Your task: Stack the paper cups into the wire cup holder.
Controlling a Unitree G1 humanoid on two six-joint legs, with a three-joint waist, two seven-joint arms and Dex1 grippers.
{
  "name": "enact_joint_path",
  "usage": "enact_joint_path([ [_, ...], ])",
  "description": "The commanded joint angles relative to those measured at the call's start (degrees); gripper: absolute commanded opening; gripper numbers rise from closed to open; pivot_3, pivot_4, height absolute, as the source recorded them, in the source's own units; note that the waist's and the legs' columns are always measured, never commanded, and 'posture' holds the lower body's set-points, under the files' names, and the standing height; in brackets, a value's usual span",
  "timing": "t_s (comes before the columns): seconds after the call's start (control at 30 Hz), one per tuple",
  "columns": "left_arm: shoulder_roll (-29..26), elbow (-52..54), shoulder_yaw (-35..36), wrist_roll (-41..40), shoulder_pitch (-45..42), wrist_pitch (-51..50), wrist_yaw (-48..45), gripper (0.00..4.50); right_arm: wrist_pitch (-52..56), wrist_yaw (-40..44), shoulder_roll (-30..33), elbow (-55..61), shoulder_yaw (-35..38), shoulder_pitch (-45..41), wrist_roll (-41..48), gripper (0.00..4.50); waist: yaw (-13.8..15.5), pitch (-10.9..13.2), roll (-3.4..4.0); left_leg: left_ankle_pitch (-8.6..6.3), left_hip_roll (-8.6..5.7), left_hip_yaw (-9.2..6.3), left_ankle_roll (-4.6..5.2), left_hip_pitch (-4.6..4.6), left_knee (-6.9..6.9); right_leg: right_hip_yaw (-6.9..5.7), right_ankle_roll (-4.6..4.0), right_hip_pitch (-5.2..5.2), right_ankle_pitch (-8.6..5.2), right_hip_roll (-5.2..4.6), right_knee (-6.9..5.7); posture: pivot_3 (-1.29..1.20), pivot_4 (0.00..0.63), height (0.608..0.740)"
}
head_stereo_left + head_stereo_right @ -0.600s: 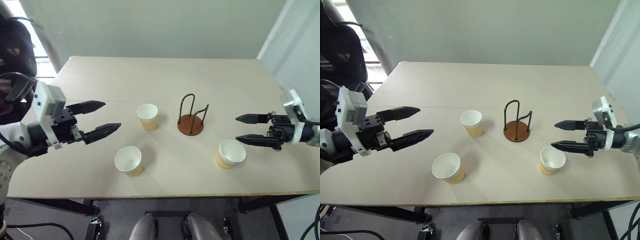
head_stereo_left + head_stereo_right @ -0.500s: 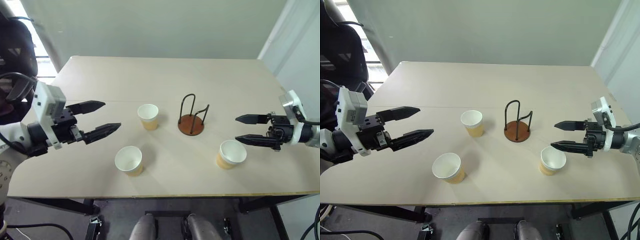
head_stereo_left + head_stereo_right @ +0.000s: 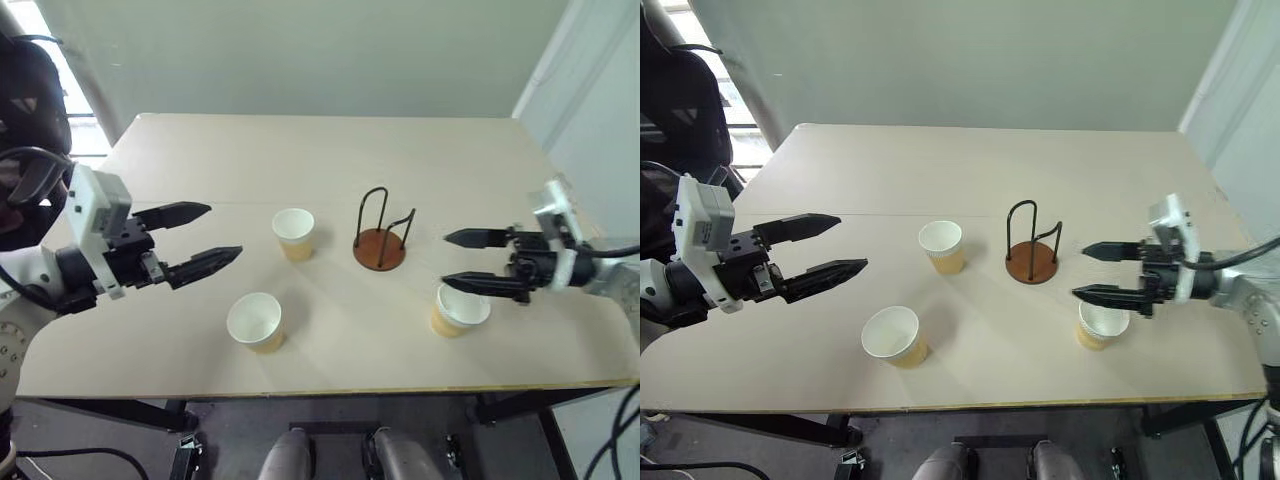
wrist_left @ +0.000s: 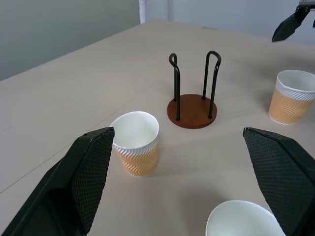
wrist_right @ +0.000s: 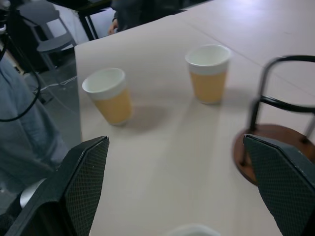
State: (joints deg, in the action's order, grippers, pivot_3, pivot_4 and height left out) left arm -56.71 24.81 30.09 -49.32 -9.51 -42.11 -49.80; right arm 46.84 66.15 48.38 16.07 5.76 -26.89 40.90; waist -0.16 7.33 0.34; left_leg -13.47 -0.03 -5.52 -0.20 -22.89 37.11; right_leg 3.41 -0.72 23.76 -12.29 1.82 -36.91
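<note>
My right gripper hangs over the table with its two black fingers spread wide and nothing between them; they reach out level toward my left side. One paper cup stands upright just below and a little nearer to me than those fingertips, not touched by them. The wire cup holder stands just past my right fingertips, toward the middle of the table, its disc base bare and its two wire loops upright. My left gripper is also wide apart and holds nothing, hovering well off to my left. A second paper cup stands upright between my left fingertips and the holder. The third paper cup stands below and nearer to me than my left fingertips.
</note>
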Motion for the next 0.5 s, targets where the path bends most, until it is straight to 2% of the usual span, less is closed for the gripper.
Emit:
enact_joint_path([
  [0.03,0.11,1.32,0.26,0.34,-0.05,0.91,0.42,4.47,5.03,-8.85,-4.32,5.35,-3.99,-2.37,0.38,4.50,-0.08,0.00,0.00,0.00,0.00,0.00,0.00,0.02,0.01,0.00,0.15,0.00,0.09,0.00,-0.01,0.00,0.150,0.740],
  [0.23,-1.73,3.56,1.53,0.55,4.12,-0.65,-0.46,4.47,6.13,-17.24,-8.68,4.47,-9.73,-3.58,-5.38,4.50,0.19,-0.02,-0.04,-0.04,0.01,-0.02,0.09,-0.07,0.01,0.01,0.40,0.02,0.23,-0.02,0.07,0.00,0.150,0.740],
  [0.5,-0.70,6.60,4.45,-0.37,6.81,-1.44,1.47,4.47,4.41,-20.01,-11.14,-1.87,-13.99,-6.47,-11.06,4.50,0.19,-0.04,-0.07,-0.11,0.03,-0.02,0.00,-0.10,-0.01,-0.01,0.29,0.13,0.22,-0.02,0.04,0.00,0.150,0.740],
])
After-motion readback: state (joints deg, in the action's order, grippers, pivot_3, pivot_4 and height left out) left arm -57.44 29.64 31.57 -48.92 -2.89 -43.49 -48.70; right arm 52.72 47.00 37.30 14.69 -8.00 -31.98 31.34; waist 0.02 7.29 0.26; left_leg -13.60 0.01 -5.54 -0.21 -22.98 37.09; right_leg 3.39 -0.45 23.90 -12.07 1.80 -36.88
